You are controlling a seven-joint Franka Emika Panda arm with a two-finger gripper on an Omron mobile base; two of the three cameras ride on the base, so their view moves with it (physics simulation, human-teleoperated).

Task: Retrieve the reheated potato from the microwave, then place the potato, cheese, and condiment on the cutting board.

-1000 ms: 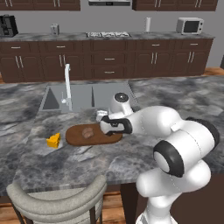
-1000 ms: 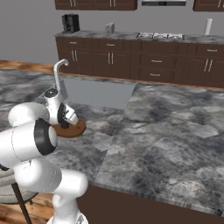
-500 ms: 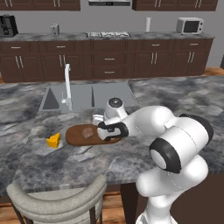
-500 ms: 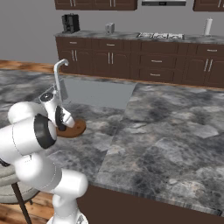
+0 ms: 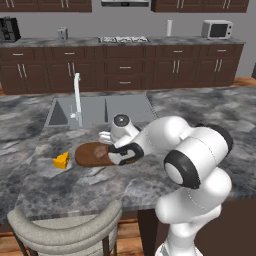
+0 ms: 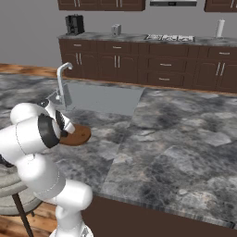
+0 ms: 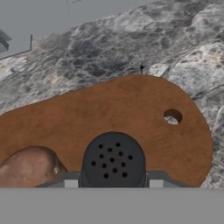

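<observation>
The condiment [image 7: 113, 160] sits pinched between the jaws of the gripper [image 7: 113, 183], low over the cutting board [image 7: 131, 113], its perforated black top facing the hand camera. The potato [image 7: 27, 167] already lies on the cutting board, just beside the shaker. Letting go while the shaker is tilted could tip it against the potato or roll it off the board's edge. The cheese [image 5: 61, 160] waits on the counter [image 5: 60, 192], near the board's far end. No brand, label or writing is readable.
</observation>
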